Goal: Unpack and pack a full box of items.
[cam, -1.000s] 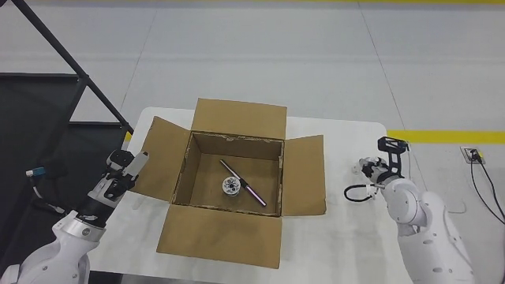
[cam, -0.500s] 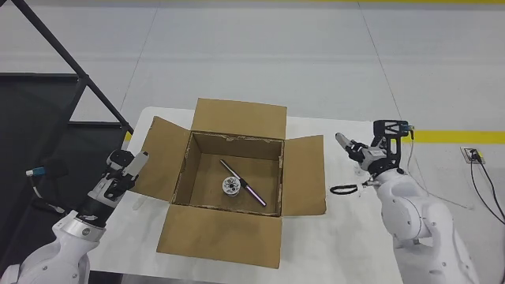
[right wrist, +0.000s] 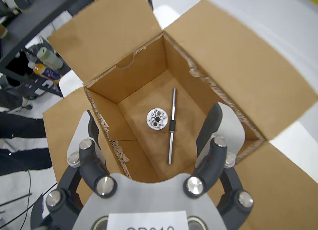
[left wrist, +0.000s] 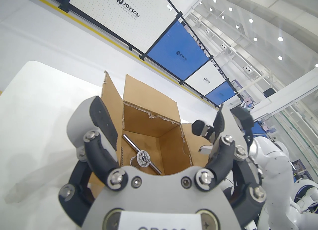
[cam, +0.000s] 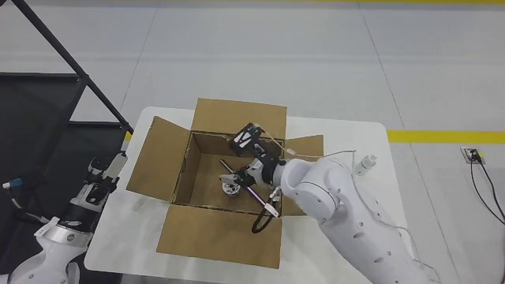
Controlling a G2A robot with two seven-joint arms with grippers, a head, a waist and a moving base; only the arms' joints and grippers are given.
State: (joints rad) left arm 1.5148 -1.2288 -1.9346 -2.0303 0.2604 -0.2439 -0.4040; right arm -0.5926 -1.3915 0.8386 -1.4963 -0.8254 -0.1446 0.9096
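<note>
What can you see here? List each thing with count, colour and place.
table: one, white, under the box
cardboard box: one, brown, on the table, flaps open
rod: one, silver with dark band, on the box floor
disc: one, silver, on the box floor beside the rod
bottle: one, white, on the table beyond the box's right flap
right gripper: one, black fingers, open above the box
left gripper: one, black fingers, open at the table's left side

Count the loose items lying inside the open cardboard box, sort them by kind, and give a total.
Metal rod: 1
Round metal disc: 1
Total: 2
</note>
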